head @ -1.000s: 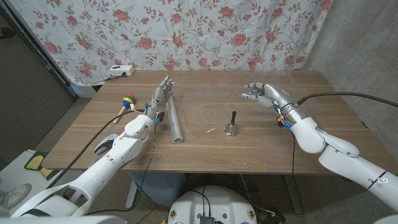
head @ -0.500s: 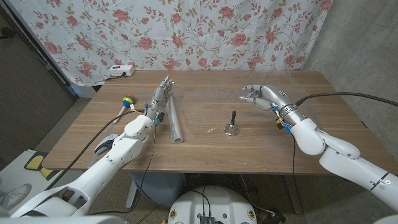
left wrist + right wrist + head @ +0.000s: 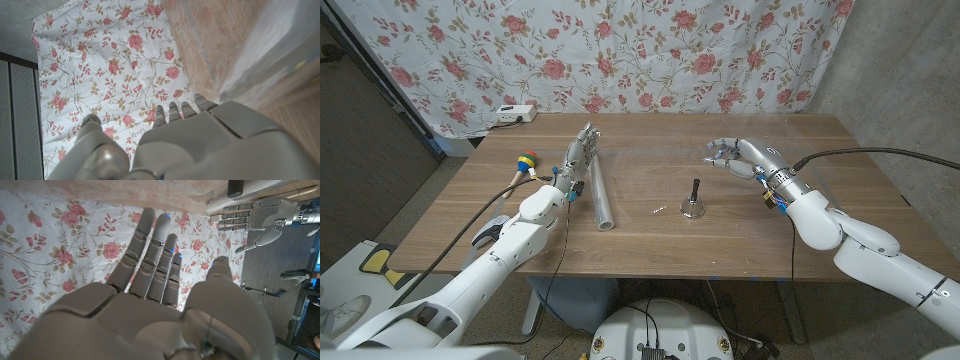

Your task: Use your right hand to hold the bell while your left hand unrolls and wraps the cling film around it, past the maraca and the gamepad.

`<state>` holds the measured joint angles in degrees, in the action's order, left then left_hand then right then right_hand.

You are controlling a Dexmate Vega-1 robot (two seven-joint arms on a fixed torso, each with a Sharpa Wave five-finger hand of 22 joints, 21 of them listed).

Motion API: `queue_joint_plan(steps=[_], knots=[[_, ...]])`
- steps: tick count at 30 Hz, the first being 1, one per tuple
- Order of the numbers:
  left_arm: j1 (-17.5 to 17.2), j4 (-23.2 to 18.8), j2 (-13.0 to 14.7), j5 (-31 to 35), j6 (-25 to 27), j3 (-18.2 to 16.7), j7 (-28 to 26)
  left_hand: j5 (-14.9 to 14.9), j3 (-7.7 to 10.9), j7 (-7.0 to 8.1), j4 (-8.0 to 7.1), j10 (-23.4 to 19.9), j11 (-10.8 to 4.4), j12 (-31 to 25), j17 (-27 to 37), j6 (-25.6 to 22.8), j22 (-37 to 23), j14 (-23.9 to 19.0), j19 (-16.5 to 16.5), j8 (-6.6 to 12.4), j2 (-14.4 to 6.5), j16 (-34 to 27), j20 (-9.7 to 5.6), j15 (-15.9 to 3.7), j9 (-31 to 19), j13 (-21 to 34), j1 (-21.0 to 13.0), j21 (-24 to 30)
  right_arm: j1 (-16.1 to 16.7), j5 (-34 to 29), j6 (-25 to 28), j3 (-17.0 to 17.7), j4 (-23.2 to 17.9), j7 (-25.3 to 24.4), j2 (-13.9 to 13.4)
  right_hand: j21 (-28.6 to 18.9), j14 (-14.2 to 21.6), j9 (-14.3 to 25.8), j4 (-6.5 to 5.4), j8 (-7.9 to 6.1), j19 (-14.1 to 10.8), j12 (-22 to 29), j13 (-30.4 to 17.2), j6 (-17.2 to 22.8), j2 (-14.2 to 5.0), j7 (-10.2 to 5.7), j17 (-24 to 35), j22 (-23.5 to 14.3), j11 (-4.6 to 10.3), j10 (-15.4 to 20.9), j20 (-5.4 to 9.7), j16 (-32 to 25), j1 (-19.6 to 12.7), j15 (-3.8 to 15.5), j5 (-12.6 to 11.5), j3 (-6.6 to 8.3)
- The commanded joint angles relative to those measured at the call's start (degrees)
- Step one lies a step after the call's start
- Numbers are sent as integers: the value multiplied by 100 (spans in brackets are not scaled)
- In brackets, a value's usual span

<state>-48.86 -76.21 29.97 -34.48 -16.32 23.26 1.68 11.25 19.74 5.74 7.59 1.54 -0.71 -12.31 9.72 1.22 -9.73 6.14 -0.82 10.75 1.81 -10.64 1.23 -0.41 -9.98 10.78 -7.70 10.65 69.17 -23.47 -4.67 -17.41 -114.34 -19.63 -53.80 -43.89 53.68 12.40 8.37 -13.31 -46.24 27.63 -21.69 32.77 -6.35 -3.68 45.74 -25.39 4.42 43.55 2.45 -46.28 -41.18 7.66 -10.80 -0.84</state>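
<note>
One bell: your bell (image 3: 693,203) stands upright mid-table, well apart from both hands.
Hidden: no gamepad you can make out.
Surface: wooden table (image 3: 740,235), floral curtain (image 3: 620,50) behind.
Count: one film roll (image 3: 600,192), one maraca (image 3: 521,166).
Left hand (image 3: 578,160): fingers straight beside the roll; grip unclear.
Right hand (image 3: 738,155): released, fingers curled.

Makeshift lab: floral sheet (image 3: 620,50) backdrop, bare concrete wall (image 3: 900,90)

The right robot hand (image 3: 738,155) is drifting leftward above the tabletop (image 3: 740,235), closing the distance to the bell (image 3: 694,200) a little. Its fingers are curled inward and holding nothing as it is moving.
</note>
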Motion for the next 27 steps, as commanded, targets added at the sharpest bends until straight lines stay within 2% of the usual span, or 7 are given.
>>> queue_joint_plan(steps=[1,10,18,21,22,26,27], knots=[[-11,-45,30,10,11,-4,3,15,-13,-7,-17,-40,6,14,30,-29,-24,21,-19,0,-33,23,11,21,-27,18,-19,30,-5,-196,89,-61,-85,67,-51,-66,26,29,5,32,-40,29,-44,23,8,-22,41,4,4,-59,39,-4,-73,483,11,33],[-30,-32,20,-18,11,-12,6,14,-17,-18,-17,-38,10,16,30,-32,-24,20,-20,1,-36,23,11,24,-28,18,-20,30,-96,-260,45,-151,-104,219,-93,-98,-33,42,-25,38,-7,35,-70,86,-5,17,104,51,-61,-126,58,88,-72,484,22,50],[-59,-62,34,-26,-2,-33,-12,14,-21,-20,-17,-31,1,19,30,-43,-24,19,-19,4,-38,22,9,27,-28,18,-20,31,-169,-301,13,-227,-99,333,-114,-172,86,45,-4,27,-101,-23,-18,163,-29,60,144,94,-108,-195,141,113,-153,500,19,99],[-62,-69,37,-32,18,-30,-11,14,-23,-16,-17,-34,7,19,30,-41,-24,21,-19,2,-39,23,9,26,-28,18,-20,31,-185,-304,14,-243,-100,362,-113,-197,106,46,8,22,-119,-114,8,181,-28,75,136,114,-133,-362,162,152,-192,501,19,116],[-62,-71,42,-30,20,-29,-7,14,-24,-15,-17,-34,9,19,30,-42,-24,18,-19,2,-39,22,10,31,-28,18,-20,31,-186,-306,13,-246,-102,362,-113,-208,110,46,13,22,-124,-148,22,181,-28,77,125,125,-183,-408,169,179,-212,502,20,126],[-67,-69,29,-29,6,-35,-29,14,-26,-22,-17,-34,3,19,30,-44,-24,17,-19,3,-40,22,11,28,-28,18,-20,31,-204,-366,42,-274,-150,430,-143,-230,116,47,16,27,-132,-185,49,163,-28,80,95,145,-153,-423,186,238,-240,502,21,142],[-63,-66,32,-24,4,-31,-19,14,-26,-14,-17,-35,5,19,30,-43,-24,17,-19,2,-40,22,11,28,-27,18,-20,31,-213,-378,45,-286,-154,450,-148,-242,133,48,21,30,-141,-194,58,154,-28,66,98,153,-103,-417,191,248,-259,505,21,150]])
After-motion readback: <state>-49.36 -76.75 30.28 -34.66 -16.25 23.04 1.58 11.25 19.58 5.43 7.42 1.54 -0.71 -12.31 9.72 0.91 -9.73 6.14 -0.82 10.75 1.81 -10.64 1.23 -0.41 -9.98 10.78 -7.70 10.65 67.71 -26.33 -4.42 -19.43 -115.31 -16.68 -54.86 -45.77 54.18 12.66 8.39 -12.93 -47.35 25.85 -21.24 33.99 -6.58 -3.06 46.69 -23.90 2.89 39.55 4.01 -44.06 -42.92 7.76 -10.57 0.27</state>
